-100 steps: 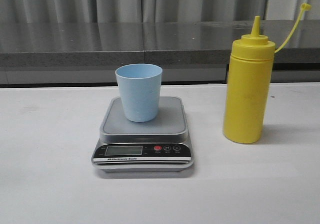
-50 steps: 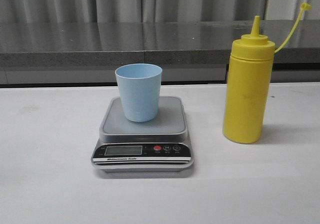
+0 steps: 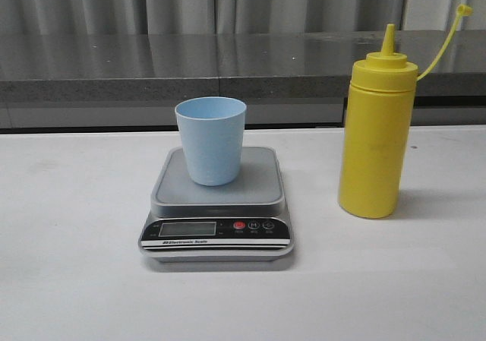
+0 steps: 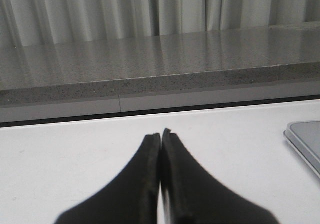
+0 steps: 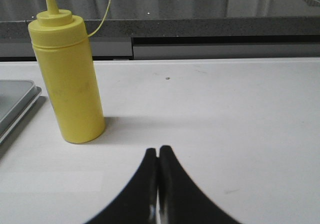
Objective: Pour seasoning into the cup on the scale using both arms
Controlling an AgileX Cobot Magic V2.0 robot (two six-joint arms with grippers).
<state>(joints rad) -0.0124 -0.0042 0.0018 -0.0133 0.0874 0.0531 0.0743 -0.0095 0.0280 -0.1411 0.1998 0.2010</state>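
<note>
The pale blue cup (image 3: 211,140) stands upright on the platform of the silver-grey digital scale (image 3: 217,204), which sits on the white counter (image 3: 76,280), and the yellow squeeze bottle of seasoning (image 3: 376,140) stands upright on the counter well to the scale's right, its cap strap arching off behind the nozzle. The left tool (image 4: 160,134) is clenched on nothing, held high above the counter, to the left of the scale and well short of it. The right tool (image 5: 158,149) is likewise clenched and empty, near the bottle but apart from it.

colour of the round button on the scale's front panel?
Red button, on the scale; clearest in the front view.
</note>
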